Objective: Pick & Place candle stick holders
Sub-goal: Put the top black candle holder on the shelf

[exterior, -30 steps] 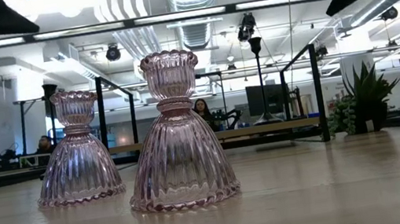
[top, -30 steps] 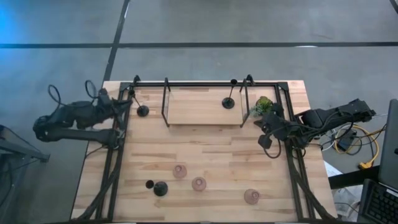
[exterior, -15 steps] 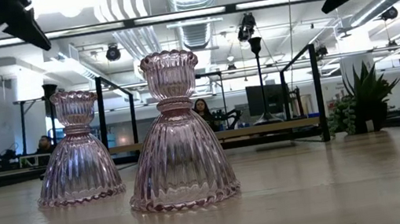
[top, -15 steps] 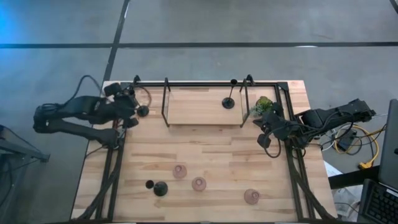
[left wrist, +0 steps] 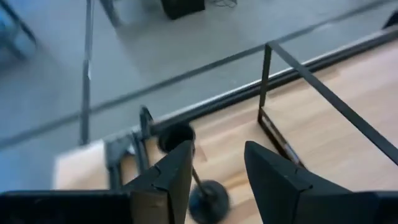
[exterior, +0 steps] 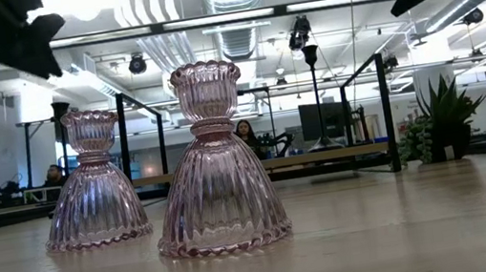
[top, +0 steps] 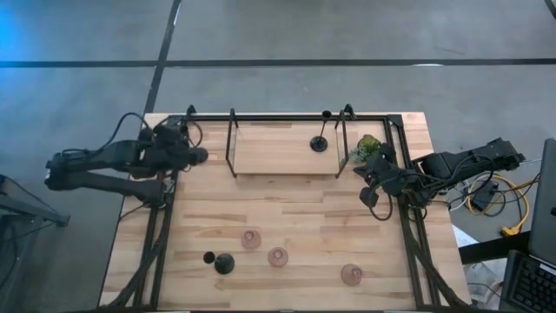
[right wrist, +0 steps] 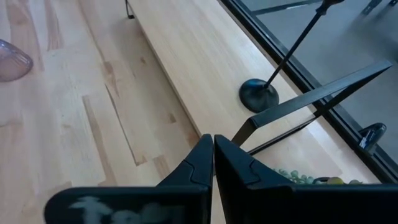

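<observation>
Two ribbed pink glass holders (exterior: 214,169) stand untouched; left pincer (left wrist: 214,171) gapes above a thin-stemmed black holder (left wrist: 205,198); right pincer (right wrist: 213,155) closed, empty

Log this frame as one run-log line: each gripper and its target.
left gripper: open, over black candle holder at far-left corner | right gripper: shut, waiting by plant | pink holders: untouched, near edge

Left hand (left wrist: 214,171) hides black holder (left wrist: 205,198) stem; third pink holder (right wrist: 12,60) cut by edge.
</observation>
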Controlling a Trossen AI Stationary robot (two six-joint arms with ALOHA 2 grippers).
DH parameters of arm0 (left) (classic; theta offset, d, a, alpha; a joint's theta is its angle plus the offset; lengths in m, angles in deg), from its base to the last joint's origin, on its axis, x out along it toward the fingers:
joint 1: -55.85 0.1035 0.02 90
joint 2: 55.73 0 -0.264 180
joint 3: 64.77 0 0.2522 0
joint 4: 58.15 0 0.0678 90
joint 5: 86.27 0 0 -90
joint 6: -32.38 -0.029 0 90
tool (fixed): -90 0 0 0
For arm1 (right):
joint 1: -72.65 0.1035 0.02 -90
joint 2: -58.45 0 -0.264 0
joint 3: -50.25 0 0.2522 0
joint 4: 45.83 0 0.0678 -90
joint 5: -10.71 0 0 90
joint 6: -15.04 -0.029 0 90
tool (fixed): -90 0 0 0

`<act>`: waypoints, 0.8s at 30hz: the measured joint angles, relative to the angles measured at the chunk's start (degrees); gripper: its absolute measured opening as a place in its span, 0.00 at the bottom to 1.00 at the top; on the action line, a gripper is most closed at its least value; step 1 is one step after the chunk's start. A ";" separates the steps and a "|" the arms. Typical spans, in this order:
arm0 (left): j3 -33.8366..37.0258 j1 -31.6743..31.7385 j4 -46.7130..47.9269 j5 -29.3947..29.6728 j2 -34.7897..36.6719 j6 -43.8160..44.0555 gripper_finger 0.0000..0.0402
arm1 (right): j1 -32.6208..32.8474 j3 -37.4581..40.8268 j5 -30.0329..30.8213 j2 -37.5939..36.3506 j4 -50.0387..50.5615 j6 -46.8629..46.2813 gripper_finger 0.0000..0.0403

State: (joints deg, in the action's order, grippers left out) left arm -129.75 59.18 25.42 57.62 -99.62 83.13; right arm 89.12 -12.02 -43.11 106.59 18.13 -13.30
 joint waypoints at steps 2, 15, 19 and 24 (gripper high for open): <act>3.07 -0.05 -0.33 -0.67 0.07 5.11 0.38 | 0.00 0.00 0.01 0.00 0.00 0.01 0.02; 18.83 -0.03 -18.61 -0.10 -0.87 14.07 0.38 | 0.00 0.00 0.02 0.00 0.00 0.31 0.02; 22.56 0.05 -18.81 2.31 -1.38 19.36 0.38 | -0.02 0.00 0.02 0.00 0.06 0.33 0.02; 26.39 0.09 -19.35 3.69 -1.30 24.58 0.38 | -0.02 0.00 0.08 0.00 0.07 0.46 0.02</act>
State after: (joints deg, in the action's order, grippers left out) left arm -103.36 59.27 6.07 61.32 -100.92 107.71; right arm 89.09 -12.02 -43.02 106.59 18.19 -12.84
